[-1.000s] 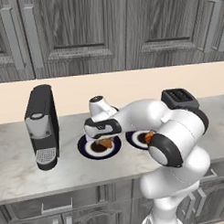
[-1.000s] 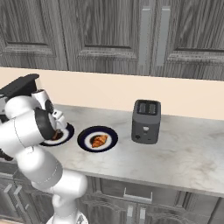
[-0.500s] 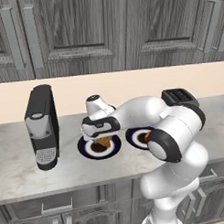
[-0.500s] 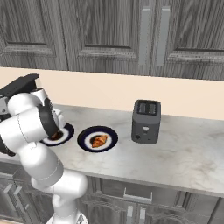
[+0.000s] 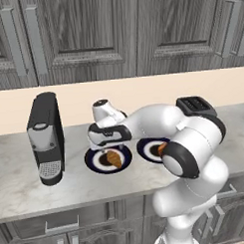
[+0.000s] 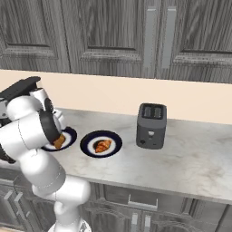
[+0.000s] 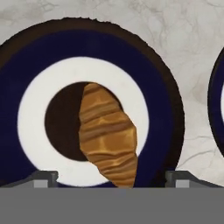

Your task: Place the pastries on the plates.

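Overall, the marble counter carried everything inspected. A black coffee machine stood well to the pincer's left, and a dark toaster well to its right. The pincer hung directly above the left plate, fingers pointing down; in the hand view its two fingertips sat wide apart — spread, gripping nothing. That plate lay right beneath it, with one pastry resting on it, off-centre, covering part of the brown middle and part of the white ring, between the fingertips but not touching them. The second plate lay just beside the first, to the pincer's right, apart from it, and bore the other pastry near its centre.
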Controlling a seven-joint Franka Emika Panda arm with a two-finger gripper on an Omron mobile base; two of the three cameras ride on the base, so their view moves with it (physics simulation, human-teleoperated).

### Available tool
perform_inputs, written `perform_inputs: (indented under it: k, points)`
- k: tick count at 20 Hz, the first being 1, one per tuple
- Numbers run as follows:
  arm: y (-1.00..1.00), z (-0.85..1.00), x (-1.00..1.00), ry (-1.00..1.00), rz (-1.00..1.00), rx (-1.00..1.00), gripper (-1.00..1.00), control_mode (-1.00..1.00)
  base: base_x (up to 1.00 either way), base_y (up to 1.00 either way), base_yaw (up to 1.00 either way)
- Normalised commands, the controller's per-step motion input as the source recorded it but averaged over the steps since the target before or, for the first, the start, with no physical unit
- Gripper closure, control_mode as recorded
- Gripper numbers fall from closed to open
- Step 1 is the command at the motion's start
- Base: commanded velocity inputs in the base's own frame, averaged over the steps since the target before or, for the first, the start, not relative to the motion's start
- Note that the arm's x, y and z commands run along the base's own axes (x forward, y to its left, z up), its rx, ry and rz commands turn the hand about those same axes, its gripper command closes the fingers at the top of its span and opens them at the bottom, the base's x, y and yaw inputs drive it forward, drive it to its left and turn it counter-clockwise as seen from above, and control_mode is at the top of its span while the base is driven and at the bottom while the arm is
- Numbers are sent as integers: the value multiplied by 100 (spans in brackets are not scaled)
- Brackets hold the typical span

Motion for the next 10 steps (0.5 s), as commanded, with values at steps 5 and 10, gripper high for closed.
perform_inputs:
  k: [5,10]
  points:
    - [0,43,-24,0,0,0,-100,-100,0,0,0]
    - [0,32,-61,-1,0,0,-100,-100,0,0,0]
